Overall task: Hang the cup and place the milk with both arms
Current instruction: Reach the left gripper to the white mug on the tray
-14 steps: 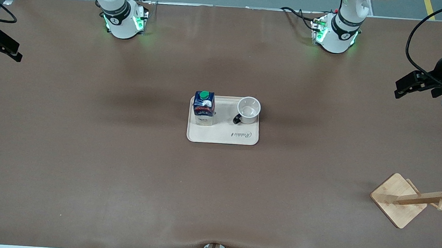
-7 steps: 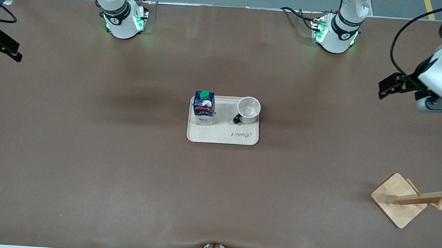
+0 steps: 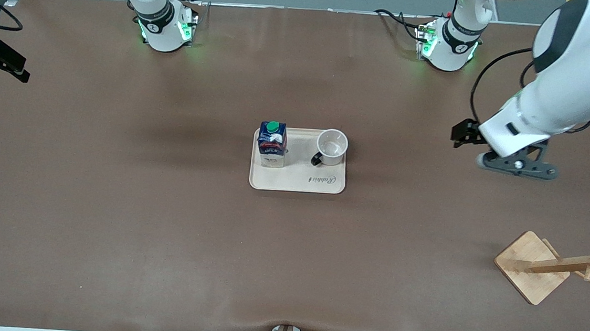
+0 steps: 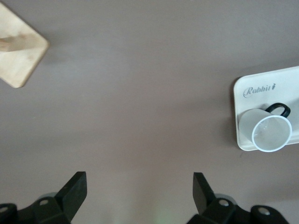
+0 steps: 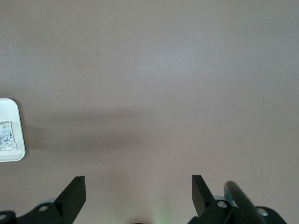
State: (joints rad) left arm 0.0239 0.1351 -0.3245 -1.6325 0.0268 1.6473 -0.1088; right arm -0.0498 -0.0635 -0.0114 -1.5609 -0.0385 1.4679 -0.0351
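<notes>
The left tool (image 3: 460, 134) hung over bare surface (image 3: 163, 229) at about three o'clock from the tray (image 3: 297, 184), and from the front we could not tell how its fingers stood. The right tool (image 3: 10, 67) waited over the surface's edge at the right arm's end, at about nine o'clock from the tray. On the tray the cup (image 3: 332, 147) stood upright at the left arm's end with its black handle at roughly seven o'clock, and the milk (image 3: 272, 145) stood upright at the right arm's end, its green cap on top. The wooden rack (image 3: 532, 265) stood near the surface's left-arm corner, at about four o'clock from the tray and well apart from it.

In the left wrist view, the left tool (image 4: 139, 191) was spread wide and empty, with the cup (image 4: 271, 133), the tray (image 4: 261, 88) and the rack's base (image 4: 18, 56) all in sight. We judged the cup stiff, light, smooth and breakable; the rim wall away from the handle looked like the best hold, leaving the handle free for a peg.

In the right wrist view, the right tool (image 5: 138, 191) was likewise spread and empty, with only the tray's corner (image 5: 10, 130) showing. We judged the milk light and slightly yielding, best pinched across its flat sides below the cap. The brown surface looked flat and matte, with ample room around the tray.
</notes>
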